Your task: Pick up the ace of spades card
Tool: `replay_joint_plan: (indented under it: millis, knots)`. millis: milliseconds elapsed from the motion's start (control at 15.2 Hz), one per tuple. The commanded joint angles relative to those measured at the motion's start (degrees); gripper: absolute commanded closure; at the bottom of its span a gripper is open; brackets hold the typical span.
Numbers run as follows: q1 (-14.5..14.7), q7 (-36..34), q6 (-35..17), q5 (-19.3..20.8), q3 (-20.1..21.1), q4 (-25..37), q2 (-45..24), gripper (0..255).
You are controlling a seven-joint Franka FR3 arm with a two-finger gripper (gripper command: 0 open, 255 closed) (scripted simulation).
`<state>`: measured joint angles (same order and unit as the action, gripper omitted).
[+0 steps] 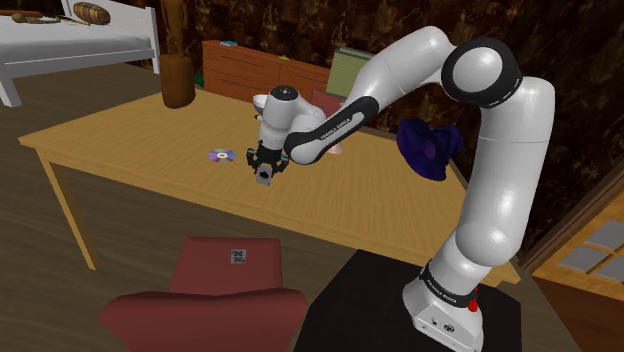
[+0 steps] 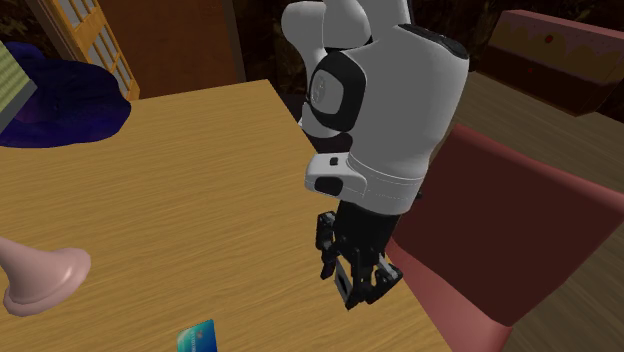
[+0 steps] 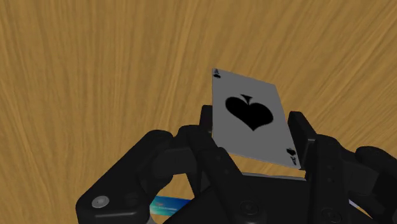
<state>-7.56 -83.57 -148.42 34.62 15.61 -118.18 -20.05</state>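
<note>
Wooden table [image 2: 180,200], claw [image 2: 362,288] pinching ace of spades card [image 3: 251,121], near edge beside red chair [image 2: 500,230].

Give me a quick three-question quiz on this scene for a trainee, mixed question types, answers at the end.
1. True or false: the pincer is shut on the ace of spades card, holding it clear of the table.
2. In the shoulder view, what lies on the table just left of the pincer? A) a shiny disc B) a mug C) a pair of scissors
3. What colour is the cloth heaped on the table beside the arm?

Key: 1 true; 2 A; 3 dark blue-purple.
</note>
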Motion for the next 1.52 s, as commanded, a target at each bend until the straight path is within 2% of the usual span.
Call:
replay_joint_plan:
  millis: [0, 396, 1452]
  knots:
    - [0.0, 0.0, 0.0, 0.0, 0.0, 0.0, -0.1, 255]
    - [0.1, -0.1, 0.1, 0.0, 0.0, 0.0, -0.1, 255]
    - [-2.1, 7.4, 8.2, -8.2, 3.3, 1.9, 7.5, 255]
